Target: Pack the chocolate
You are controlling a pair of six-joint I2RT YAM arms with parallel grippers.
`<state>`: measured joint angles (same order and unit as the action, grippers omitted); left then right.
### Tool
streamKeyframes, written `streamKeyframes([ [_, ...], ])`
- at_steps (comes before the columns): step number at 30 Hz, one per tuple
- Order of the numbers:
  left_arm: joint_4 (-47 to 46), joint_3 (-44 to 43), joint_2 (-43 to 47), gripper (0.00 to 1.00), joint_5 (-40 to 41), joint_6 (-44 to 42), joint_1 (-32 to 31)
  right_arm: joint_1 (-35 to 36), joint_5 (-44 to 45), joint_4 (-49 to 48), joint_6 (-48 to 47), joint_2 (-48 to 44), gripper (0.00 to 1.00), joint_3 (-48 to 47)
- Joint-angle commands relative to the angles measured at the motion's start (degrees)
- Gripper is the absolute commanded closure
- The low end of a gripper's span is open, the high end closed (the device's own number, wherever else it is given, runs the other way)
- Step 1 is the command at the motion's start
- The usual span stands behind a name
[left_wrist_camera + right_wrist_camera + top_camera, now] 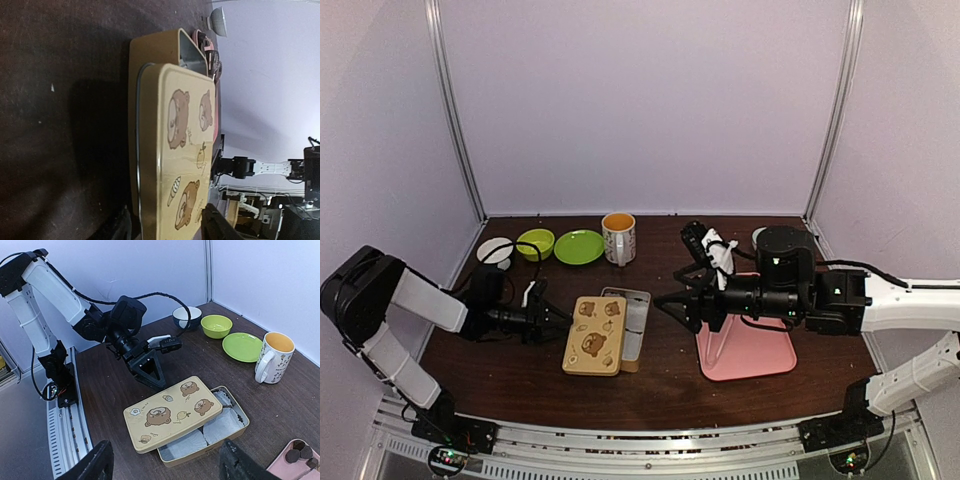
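The chocolate (296, 452) shows as a few small dark brown lumps on the pink tray (301, 467) at the bottom right of the right wrist view; in the top view my right arm hides it. The tan bear-printed lid (594, 335) lies askew over the open tin (633, 325), whose white paper cups (221, 424) show. My left gripper (552, 320) is open at the lid's left end, and in the left wrist view its fingers straddle the lid (185, 150). My right gripper (680, 305) is open and empty, above the table between the tin and the tray (760, 355).
A mug (618, 237), a green plate (579, 246), a green bowl (535, 242) and a dark bowl (495, 252) stand along the back. A white and black object (720, 250) and a grey bowl (761, 236) sit behind the right gripper.
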<state>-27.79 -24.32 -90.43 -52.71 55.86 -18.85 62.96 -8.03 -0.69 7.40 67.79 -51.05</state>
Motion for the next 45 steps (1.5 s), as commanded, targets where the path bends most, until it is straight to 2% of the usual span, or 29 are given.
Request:
streamKeyframes([
  [1, 18.9, -3.5, 3.9, 0.45, 6.2, -12.0, -0.5, -0.6, -0.3, -0.4, -0.6, -0.9, 0.28, 0.8],
  [5, 19.1, -3.7, 2.7, 0.39, 7.3, -12.0, -1.4, -0.9, -0.4, -0.4, -0.9, -1.2, 0.28, 0.7],
  [11, 18.1, -5.4, 0.2, 0.41, 8.2, -11.9, -4.3, -1.1, -0.6, 0.6, -1.4, -1.3, 0.27, -0.2],
  [15, 16.2, -6.0, 0.6, 0.46, 7.6, -11.7, -5.6, -1.1, -0.6, 0.8, -1.5, -1.3, 0.27, -0.2],
  [22, 12.3, -5.4, 0.6, 0.66, 6.8, -9.9, -5.6, -1.1, -0.8, 0.5, -1.3, -1.2, 0.27, 0.2],
  [26, 14.1, -5.7, 1.5, 0.74, 8.2, -10.3, -5.6, -1.0, -0.8, 0.5, -1.3, -1.4, 0.27, 0.4],
  [33, 10.8, -4.0, 5.7, 0.82, 6.5, -7.2, -2.6, -1.0, 0.0, 1.0, -1.2, -2.4, 0.27, 1.4],
  [45, 21.3, -5.3, 8.4, 0.87, 5.6, -13.2, 5.3, -1.1, 0.7, 1.5, -1.1, -3.2, 0.27, 2.1],
])
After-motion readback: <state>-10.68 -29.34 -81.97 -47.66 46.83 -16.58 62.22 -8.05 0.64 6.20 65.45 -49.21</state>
